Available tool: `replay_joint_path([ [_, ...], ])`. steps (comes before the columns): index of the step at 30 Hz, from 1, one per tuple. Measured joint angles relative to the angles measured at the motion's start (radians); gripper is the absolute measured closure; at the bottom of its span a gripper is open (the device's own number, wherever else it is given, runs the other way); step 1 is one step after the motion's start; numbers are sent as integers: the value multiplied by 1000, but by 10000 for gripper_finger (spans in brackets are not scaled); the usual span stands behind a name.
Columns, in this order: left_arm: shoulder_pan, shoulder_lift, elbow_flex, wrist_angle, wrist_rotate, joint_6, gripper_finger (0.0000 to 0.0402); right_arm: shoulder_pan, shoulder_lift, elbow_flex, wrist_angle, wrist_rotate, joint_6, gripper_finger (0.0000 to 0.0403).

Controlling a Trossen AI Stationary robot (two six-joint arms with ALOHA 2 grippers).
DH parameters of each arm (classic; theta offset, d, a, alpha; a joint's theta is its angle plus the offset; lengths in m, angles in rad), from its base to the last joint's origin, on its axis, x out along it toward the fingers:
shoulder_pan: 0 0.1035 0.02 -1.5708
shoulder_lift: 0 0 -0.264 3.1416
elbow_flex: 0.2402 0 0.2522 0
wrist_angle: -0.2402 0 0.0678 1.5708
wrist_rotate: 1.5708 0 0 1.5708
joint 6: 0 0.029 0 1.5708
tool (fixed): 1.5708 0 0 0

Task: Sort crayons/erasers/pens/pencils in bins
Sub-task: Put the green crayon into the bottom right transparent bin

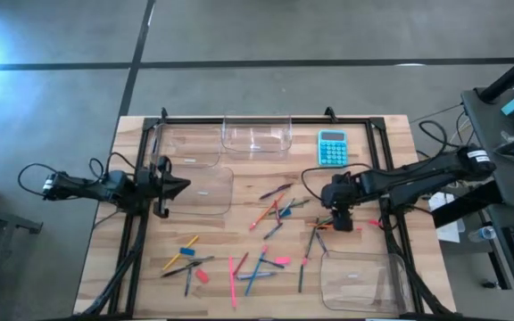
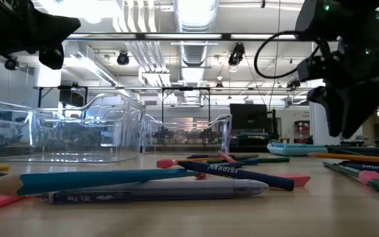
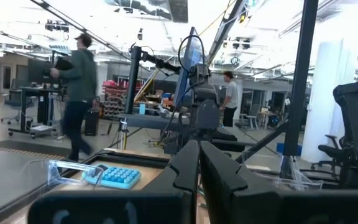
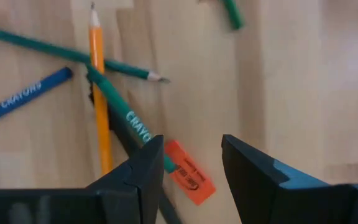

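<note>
Right gripper (image 4: 191, 165) is hovering open just above the worktop (image 1: 266, 285), jaws straddling a small orange-red eraser (image 4: 189, 172) that is lying flat beside a green crayon (image 4: 120, 112), an orange pencil (image 4: 98, 93) and a blue crayon (image 4: 23, 96). Left gripper (image 3: 197, 168) is waiting closed and empty at the left side over a clear bin (image 1: 205, 190). More bins are sitting at the back (image 1: 257, 135) and front right (image 1: 360, 281), with more erasers, pink (image 1: 202, 276) and blue (image 1: 188, 241), lying front left.
</note>
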Motion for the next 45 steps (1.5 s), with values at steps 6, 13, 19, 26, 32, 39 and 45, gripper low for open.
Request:
replay_joint_path([
  [6, 0, 0, 0, 0, 1, 3, 400, 0, 36, -28, 65, -41, -15, 253],
  [13, 0, 1, 0, 0, 1, 4, 400, 0, 33, -71, 139, -78, -15, 260],
  [19, 0, 1, 0, 0, 1, 6, 400, 0, 33, -117, 203, -76, -11, 260],
  [26, 0, 4, 0, 0, 1, 6, 400, 0, 34, -141, 238, -75, -11, 269],
  [32, 0, 6, 0, 0, 1, 6, 400, 0, 34, -150, 243, -72, -12, 286],
  [39, 0, 6, 0, 0, 1, 6, 400, 0, 34, -151, 245, -71, -11, 336],
  [45, 0, 6, 0, 0, 1, 6, 400, 0, 34, -149, 245, -71, -11, 374],
])
